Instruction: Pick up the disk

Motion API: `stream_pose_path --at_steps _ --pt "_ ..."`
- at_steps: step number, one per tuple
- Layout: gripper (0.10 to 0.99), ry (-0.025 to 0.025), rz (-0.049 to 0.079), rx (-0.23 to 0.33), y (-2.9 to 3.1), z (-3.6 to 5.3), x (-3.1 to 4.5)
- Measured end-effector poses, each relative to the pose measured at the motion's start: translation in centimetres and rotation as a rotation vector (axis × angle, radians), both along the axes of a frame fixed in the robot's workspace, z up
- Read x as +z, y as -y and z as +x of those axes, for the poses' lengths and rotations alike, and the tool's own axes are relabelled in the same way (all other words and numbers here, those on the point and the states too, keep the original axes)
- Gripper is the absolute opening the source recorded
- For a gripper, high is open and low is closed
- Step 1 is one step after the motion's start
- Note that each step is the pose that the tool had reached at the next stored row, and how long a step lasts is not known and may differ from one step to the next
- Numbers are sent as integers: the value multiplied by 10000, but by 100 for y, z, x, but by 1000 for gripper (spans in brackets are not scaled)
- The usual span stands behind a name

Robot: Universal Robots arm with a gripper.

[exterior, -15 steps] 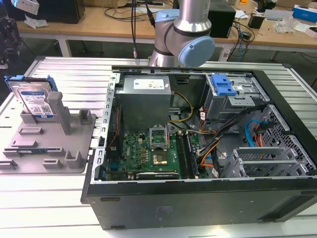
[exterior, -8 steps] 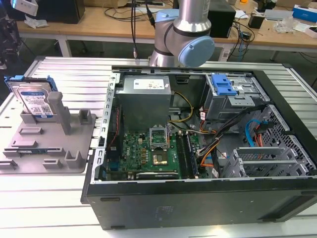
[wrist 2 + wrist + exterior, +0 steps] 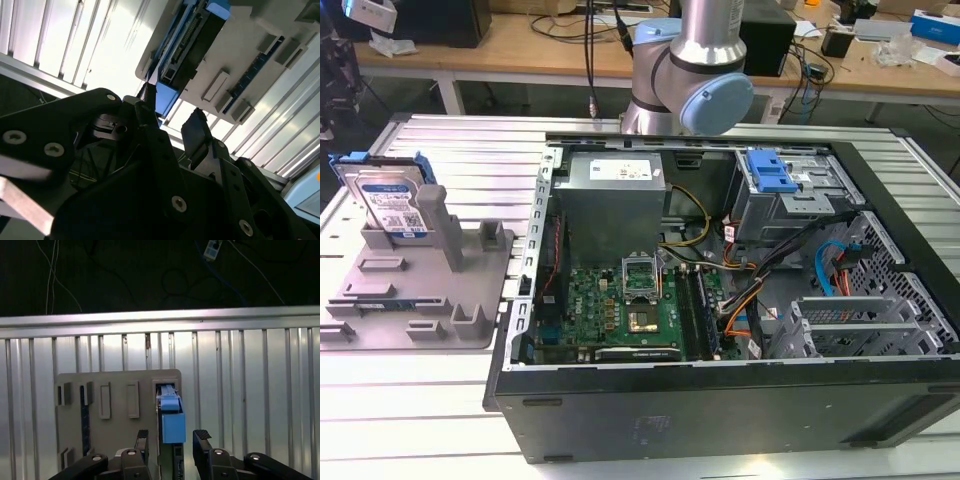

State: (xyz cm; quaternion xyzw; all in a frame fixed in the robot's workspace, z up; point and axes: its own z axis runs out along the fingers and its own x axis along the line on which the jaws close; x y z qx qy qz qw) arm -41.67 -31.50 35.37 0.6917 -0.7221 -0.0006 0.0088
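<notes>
The disk (image 3: 392,200) stands on edge in a slot at the back of the grey fixture plate (image 3: 420,290), on the exterior view's left, its white-and-blue label facing the camera. In the first wrist view I look down on the disk's thin top edge with its blue rail (image 3: 172,422). My gripper (image 3: 172,437) hangs above it, open, one black finger (image 3: 142,440) on each side and clear of it. The second wrist view shows the disk (image 3: 190,40) edge-on beyond the open gripper (image 3: 171,117).
An open computer case (image 3: 720,300) fills the exterior view's middle and right, with a blue drive-bay bracket (image 3: 768,172) inside. The arm's base (image 3: 690,80) rises behind it. Upright posts (image 3: 432,215) stand on the fixture beside the disk. The ribbed metal table (image 3: 250,390) surrounds the plate.
</notes>
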Motion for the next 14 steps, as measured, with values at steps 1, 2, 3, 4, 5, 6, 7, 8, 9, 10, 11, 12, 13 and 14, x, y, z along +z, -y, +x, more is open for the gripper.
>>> stream_pose_path --at_steps 1,2,3,4,5,6,7,8,9,10,11,12,13,14 --pt "482 1 0 -78 0 -1 -5" --pt "482 2 1 -110 0 -2 -10" --pt "482 1 0 -148 0 -3 -16" --pt "482 2 1 -158 0 -3 -22" --pt "482 2 0 -161 0 -3 -26" --pt "482 1 0 -164 0 -5 -33" --pt "482 0 1 -166 0 -9 -41" --pt "482 2 1 -165 0 -10 -49" --pt "482 2 1 -165 0 -10 -53" --pt "482 -1 0 -165 0 -10 -60" --pt "482 -1 0 -165 0 -10 -64" --pt "482 -2 0 -165 0 -11 -72" --pt "482 -2 0 -165 0 -12 -78" --pt "482 -1 0 -165 -1 -12 -83"
